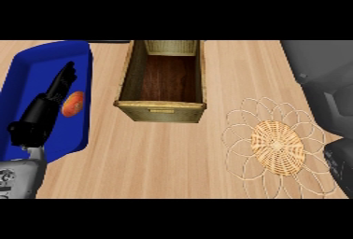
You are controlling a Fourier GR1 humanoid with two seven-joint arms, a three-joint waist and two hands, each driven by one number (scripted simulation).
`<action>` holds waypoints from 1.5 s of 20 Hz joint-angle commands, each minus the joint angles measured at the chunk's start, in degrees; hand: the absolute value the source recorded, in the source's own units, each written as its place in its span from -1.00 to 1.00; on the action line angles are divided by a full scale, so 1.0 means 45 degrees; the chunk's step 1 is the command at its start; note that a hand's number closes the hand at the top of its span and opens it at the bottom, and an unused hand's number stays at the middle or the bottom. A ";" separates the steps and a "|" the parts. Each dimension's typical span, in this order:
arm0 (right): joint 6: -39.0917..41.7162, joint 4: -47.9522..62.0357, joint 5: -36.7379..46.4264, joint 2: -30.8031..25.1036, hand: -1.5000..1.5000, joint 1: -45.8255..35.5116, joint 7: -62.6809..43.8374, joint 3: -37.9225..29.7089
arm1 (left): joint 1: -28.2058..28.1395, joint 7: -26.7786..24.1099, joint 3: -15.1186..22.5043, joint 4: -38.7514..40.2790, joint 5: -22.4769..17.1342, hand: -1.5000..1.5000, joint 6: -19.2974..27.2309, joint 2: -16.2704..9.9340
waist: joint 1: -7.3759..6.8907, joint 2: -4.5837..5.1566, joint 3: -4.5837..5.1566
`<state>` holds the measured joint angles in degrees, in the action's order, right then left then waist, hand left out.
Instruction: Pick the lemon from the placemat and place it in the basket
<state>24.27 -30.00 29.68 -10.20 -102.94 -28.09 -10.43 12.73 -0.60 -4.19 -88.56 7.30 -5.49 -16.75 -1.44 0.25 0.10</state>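
Left hand (41, 114) fingers straight beside the orange-red fruit (73, 103) — likely light, firm, smooth; cup its middle.

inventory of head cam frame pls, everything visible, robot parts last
Counter: one, light wood, fills most of the view.
Tray: one, blue, far left.
Round fruit: one, orange-coloured, lying in the tray, partly hidden by the left hand.
Basket: one, tan woven box with a dark wooden floor, top centre, nothing visible inside.
Placemat: one, round woven tan centre with pale wire loops around it, right of centre, nothing on it.
Left hand: one, black, fingers straight, over the tray.
Left forearm: one, grey, lower left.
Right hand: partly in view with its grey forearm, right edge.
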 commanded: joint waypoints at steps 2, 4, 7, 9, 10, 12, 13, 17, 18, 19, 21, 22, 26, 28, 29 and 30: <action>0.0892 0.0632 0.1098 -0.0081 1.00 -0.0408 -0.0285 0.1207 | 0.0343 -0.0196 -0.0153 0.0719 0.0074 0.00 -0.0006 -0.0036 | 0.0101 0.0054 0.0007; 0.1174 0.0435 0.1704 -0.0455 1.00 0.0371 0.0595 0.1907 | -0.0329 0.0051 -0.0053 -0.0501 -0.0153 0.00 -0.0080 0.0096 | 0.0007 0.0001 -0.0009; 0.1051 0.0592 0.2104 0.0167 1.00 -0.0047 0.0519 0.2345 | 0.0414 0.0041 -0.0412 0.0325 -0.0157 0.00 -0.0270 -0.0303 | 0.0040 0.0040 0.0001; 0.2143 0.0961 0.1837 -0.0371 1.00 -0.0447 0.0642 0.2061 | -0.0024 0.0365 0.0277 -0.0461 0.0235 0.00 0.0090 0.0324 | -0.0018 -0.0001 -0.0007; 0.2118 0.0941 0.1679 -0.0197 -1.00 -0.0160 0.0827 0.1932 | 0.0122 0.0127 0.0164 -0.0009 0.0220 0.00 0.0088 0.0328 | 0.0055 0.0007 -0.0007; 0.1974 0.1274 0.1231 -0.0119 -1.00 -0.0088 0.0735 0.1351 | -0.0098 0.0150 -0.0169 -0.0291 -0.0233 0.00 -0.0384 -0.0026 | -0.0040 0.0011 -0.0006; 0.2334 0.1461 0.1099 -0.0237 -1.00 -0.0419 0.0755 0.1199 | 0.0374 0.0364 -0.0145 0.0022 0.0088 0.00 0.0061 0.0157 | -0.0010 0.0035 -0.0004; 0.1712 0.1444 0.0583 0.0203 -1.00 -0.0532 0.0401 0.0538 | -0.0138 0.0680 0.0225 -0.0728 0.0235 0.00 0.0044 0.0374 | -0.0065 0.0007 -0.0008; 0.1000 0.1562 0.0769 0.0279 -1.00 -0.0260 0.0873 0.0608 | 0.0331 0.0806 0.0036 -0.0374 0.0059 0.00 -0.0304 0.0043 | -0.0112 0.0078 -0.0003; 0.1465 0.1206 0.0293 -0.0191 -1.00 -0.0572 0.0476 0.0127 | -0.0211 0.0169 -0.0123 -0.0496 0.0169 0.00 -0.0051 0.0092 | 0.0013 -0.0012 -0.0008; 0.0105 0.1012 0.0039 -0.0020 -1.00 0.0001 0.0741 -0.0327 | 0.0006 0.0570 -0.0081 -0.0519 0.0025 0.00 -0.0160 0.0152 | 0.0044 0.0004 -0.0014; -0.1395 0.0960 -0.0091 0.0369 -1.00 0.0232 0.0577 -0.0704 | 0.0110 0.0149 -0.0527 -0.0121 -0.0284 0.00 -0.0398 -0.0179 | -0.0027 0.0067 -0.0003; -0.3523 0.0861 -0.0737 -0.0218 -1.00 0.0463 0.0287 -0.1984 | 0.0413 0.0470 -0.0088 -0.0125 0.0325 0.00 0.0182 0.0249 | 0.0046 0.0091 -0.0017; -0.4148 0.1013 -0.0824 -0.1008 -1.00 0.0164 -0.0188 -0.2449 | -0.0196 0.0290 0.0106 -0.0576 0.0292 0.00 0.0028 0.0327 | -0.0186 0.0092 -0.0007; -0.4526 0.0972 -0.0768 -0.1000 -1.00 0.0407 0.0078 -0.2446 | -0.0034 0.0079 0.0159 -0.0180 0.0232 0.00 -0.0048 0.0437 | -0.0054 0.0115 -0.0003; -0.4953 0.0871 -0.0830 -0.1129 -1.00 0.0621 0.0011 -0.2614 | -0.0173 -0.0370 -0.0546 0.0240 -0.0183 0.00 -0.0390 -0.0122 | -0.0008 0.0096 0.0001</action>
<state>9.27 -25.78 26.92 -13.22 -101.67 -27.51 -19.14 12.58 -0.19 -4.74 -89.34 7.77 -5.92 -15.86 -1.53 0.57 0.08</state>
